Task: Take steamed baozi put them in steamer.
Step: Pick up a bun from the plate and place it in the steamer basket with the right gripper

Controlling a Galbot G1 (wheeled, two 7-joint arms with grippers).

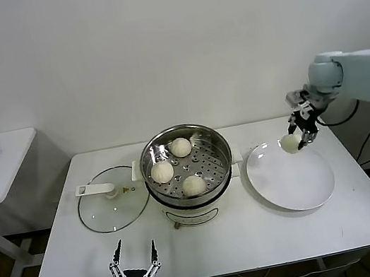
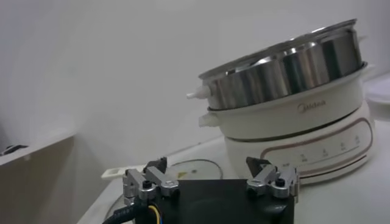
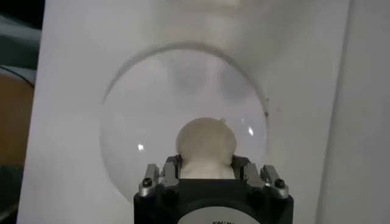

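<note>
The steel steamer (image 1: pixel 218 145) stands on its white cooker base at the table's middle, with three cream-white baozi on its perforated tray: one at the back (image 1: pixel 181 147), one at the left (image 1: pixel 162 172), one at the front (image 1: pixel 193 185). My right gripper (image 1: pixel 297 142) is shut on the fourth baozi (image 1: pixel 290 143) and holds it above the far edge of the white plate (image 1: pixel 301 186). The right wrist view shows that baozi (image 3: pixel 205 145) pinched between the fingers over the plate (image 3: pixel 134 122). My left gripper (image 1: pixel 132 259) is open and empty at the table's front edge, facing the steamer (image 2: pixel 286 70).
The glass lid (image 1: pixel 108 209) with its white handle lies flat to the left of the steamer, also in the left wrist view (image 2: pixel 194 168). A side desk (image 1: pixel 2 160) with a blue mouse stands at the far left. Cables hang at the table's right.
</note>
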